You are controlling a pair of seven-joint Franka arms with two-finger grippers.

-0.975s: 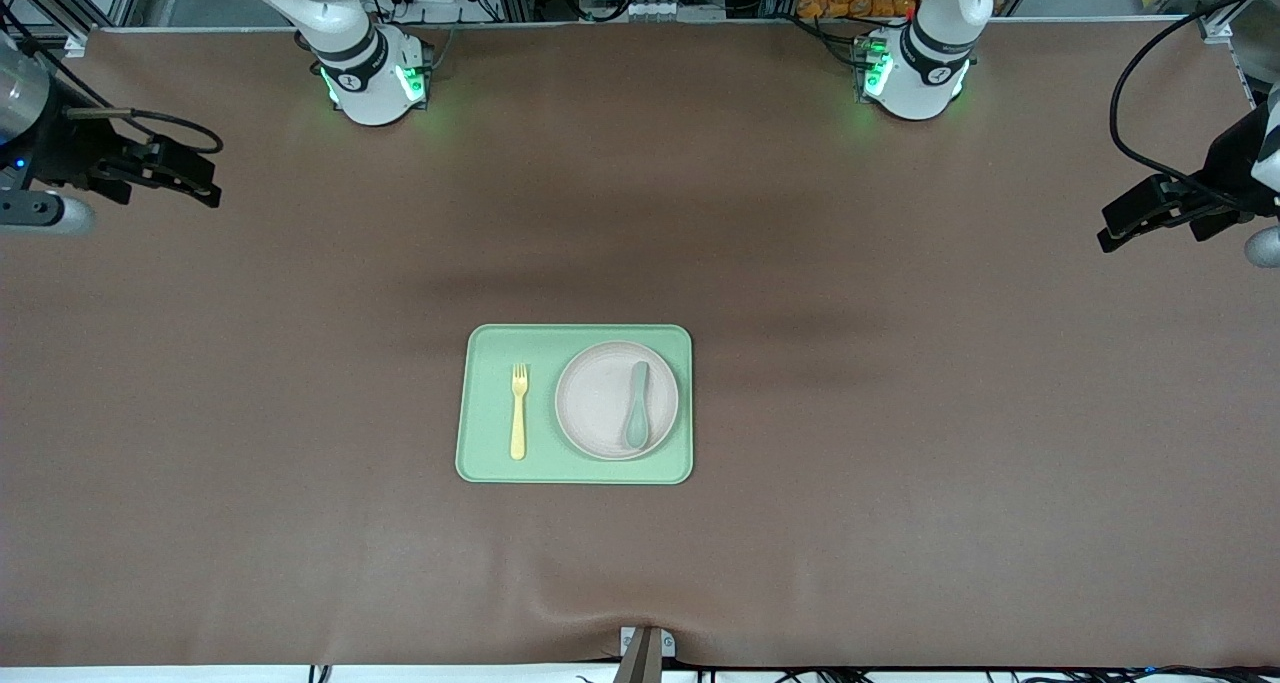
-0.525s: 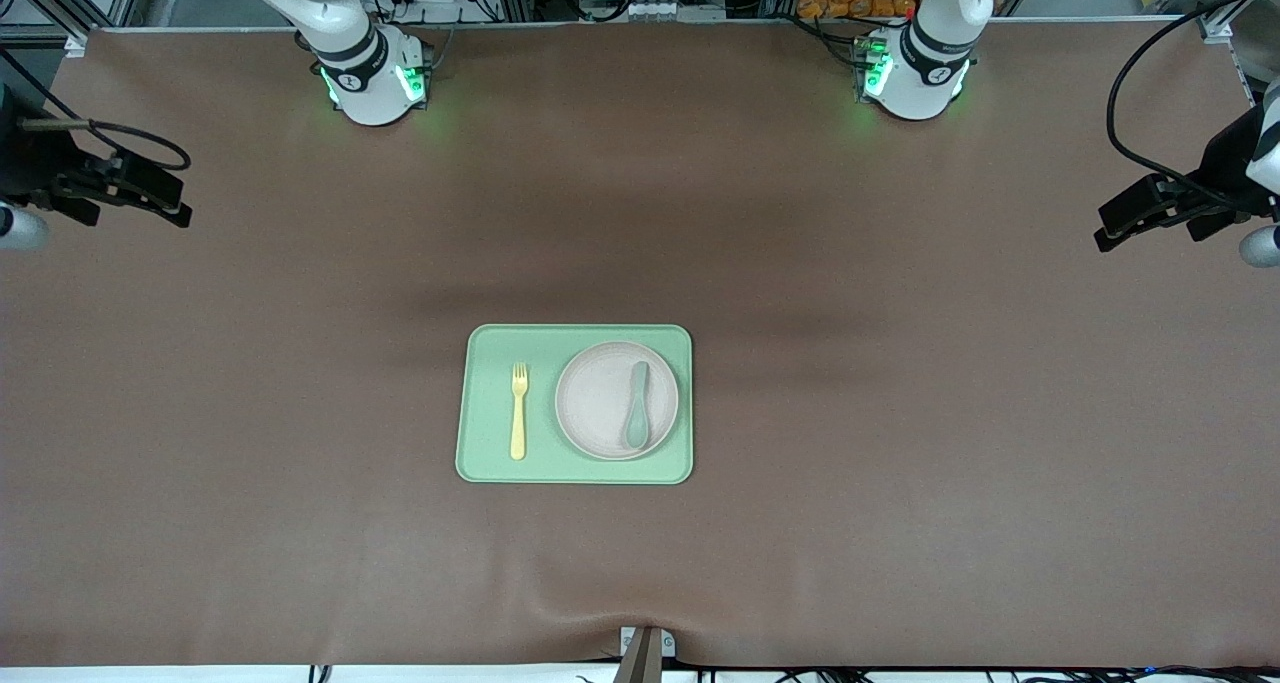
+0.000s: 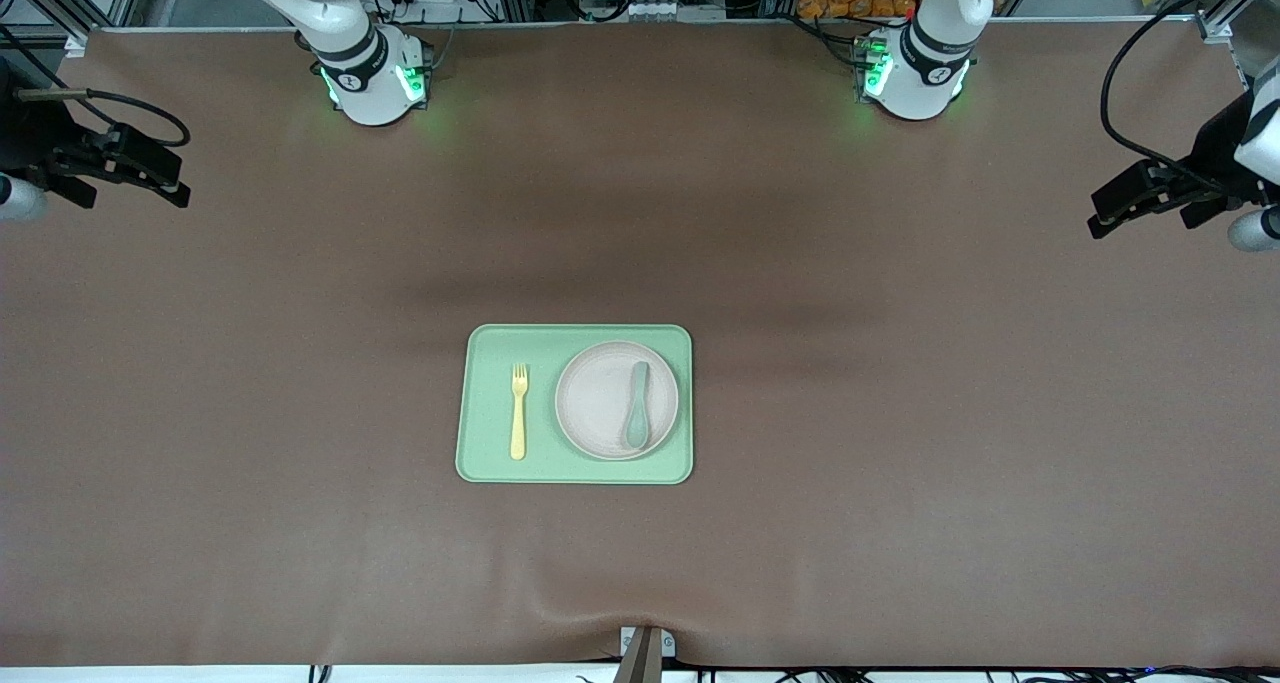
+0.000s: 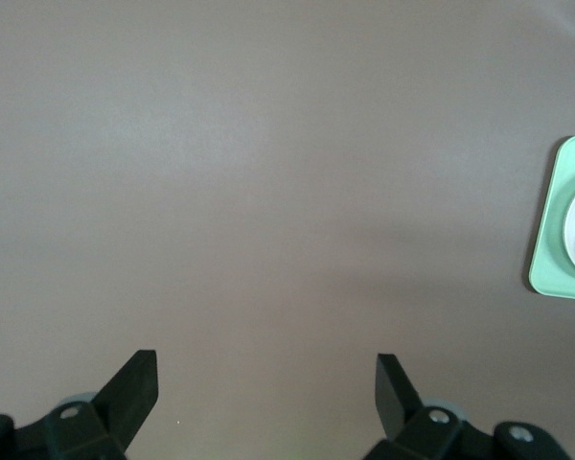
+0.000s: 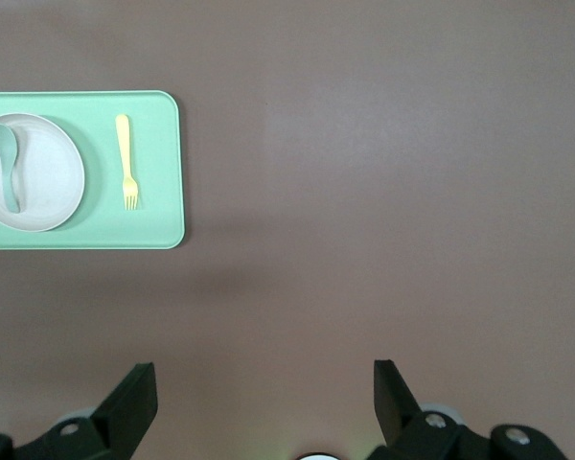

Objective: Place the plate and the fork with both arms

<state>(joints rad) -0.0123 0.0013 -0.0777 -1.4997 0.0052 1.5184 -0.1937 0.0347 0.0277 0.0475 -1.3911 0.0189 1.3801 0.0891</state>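
The beige round plate (image 3: pixel 605 403) lies on the pale green tray (image 3: pixel 485 458) in the middle of the table, at the tray's end toward the left arm. A grey-green spoon (image 3: pixel 637 405) lies on the plate. The yellow fork (image 3: pixel 518 410) lies on the tray beside the plate, toward the right arm's end. The right wrist view shows the plate (image 5: pixel 48 177), the fork (image 5: pixel 126 161) and the tray (image 5: pixel 158 225). My left gripper (image 3: pixel 1100 221) is open and empty, up over the table's left-arm end. My right gripper (image 3: pixel 172 189) is open and empty over the right-arm end.
The brown table cover (image 3: pixel 900 463) spreads all round the tray. The two arm bases (image 3: pixel 375 78) stand along the table's edge farthest from the front camera. A small clamp (image 3: pixel 645 645) sits at the nearest edge. The left wrist view shows the tray's edge (image 4: pixel 551 240).
Both grippers have barely moved. The plate, spoon, fork and tray have not moved.
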